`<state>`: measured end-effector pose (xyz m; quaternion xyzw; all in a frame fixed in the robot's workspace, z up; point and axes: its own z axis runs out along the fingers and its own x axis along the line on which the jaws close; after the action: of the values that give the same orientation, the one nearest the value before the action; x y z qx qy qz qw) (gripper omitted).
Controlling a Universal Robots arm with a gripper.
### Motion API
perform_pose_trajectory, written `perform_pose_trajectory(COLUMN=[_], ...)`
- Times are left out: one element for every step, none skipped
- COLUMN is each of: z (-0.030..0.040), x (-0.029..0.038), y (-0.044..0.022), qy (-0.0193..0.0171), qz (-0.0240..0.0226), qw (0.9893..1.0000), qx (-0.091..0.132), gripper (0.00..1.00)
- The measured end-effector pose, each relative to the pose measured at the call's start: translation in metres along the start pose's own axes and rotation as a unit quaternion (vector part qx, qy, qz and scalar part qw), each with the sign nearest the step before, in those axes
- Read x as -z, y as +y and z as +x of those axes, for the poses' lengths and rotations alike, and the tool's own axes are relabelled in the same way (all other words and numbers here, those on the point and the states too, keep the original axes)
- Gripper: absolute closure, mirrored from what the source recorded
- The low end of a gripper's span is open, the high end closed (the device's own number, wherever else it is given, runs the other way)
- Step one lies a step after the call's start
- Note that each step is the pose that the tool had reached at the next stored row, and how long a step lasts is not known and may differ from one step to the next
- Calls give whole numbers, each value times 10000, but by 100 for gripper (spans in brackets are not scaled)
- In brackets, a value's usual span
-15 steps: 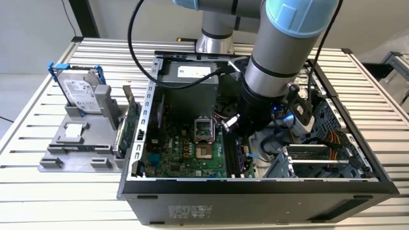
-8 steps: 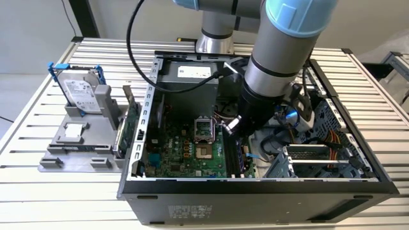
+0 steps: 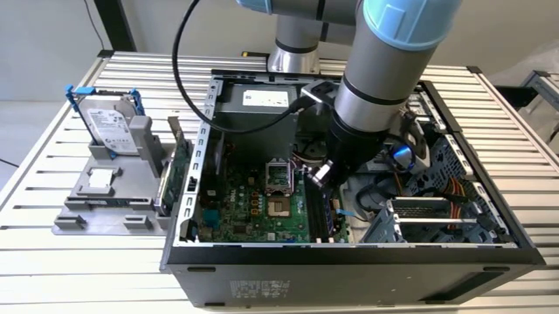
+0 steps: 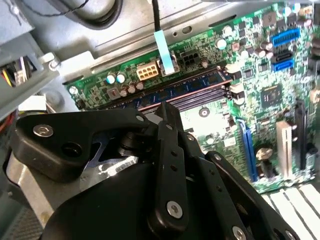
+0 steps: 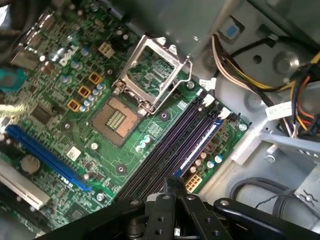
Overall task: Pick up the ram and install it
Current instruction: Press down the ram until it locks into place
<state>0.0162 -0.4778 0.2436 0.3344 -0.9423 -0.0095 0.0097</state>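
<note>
Lying along the outer edge of motherboard (image 5: 60, 100), among the black slots: ram (image 4: 186, 88), thin, light, stiff yet fragile. Best held by long bare edges, off chips. Just above: gripper (image 4: 167, 107), closed.

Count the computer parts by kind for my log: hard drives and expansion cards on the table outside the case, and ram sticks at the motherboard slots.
hard drive: 1
green expansion card: 1
ram: 1
Total: 3
</note>
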Motion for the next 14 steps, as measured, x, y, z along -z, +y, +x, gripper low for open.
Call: perform_pose_trajectory(z=[0, 0, -1, -1, -1, -2, -2, -1, -2, -2, -2, -3, -3, -3], x=[0, 0, 0, 0, 0, 0, 0, 0, 0, 0, 0, 0, 0, 0], y=[0, 1, 1, 1, 2, 2, 2, 3, 4, 4, 4, 4, 4, 4], qy=[2, 4, 6, 9, 11, 13, 15, 17, 19, 22, 24, 26, 28, 30], qz=[1, 2, 3, 4, 5, 7, 7, 8, 9, 11, 12, 12, 13, 15], qw=[10000, 9998, 9996, 9994, 9990, 9985, 9980, 9974, 9968, 9960, 9952, 9943, 9934, 9924], qx=[96, 180, 273, 357, 455, 545, 631, 719, 805, 892, 978, 1065, 1149, 1230], gripper=[100, 100, 100, 100, 100, 100, 100, 100, 100, 100, 100, 100, 100, 100])
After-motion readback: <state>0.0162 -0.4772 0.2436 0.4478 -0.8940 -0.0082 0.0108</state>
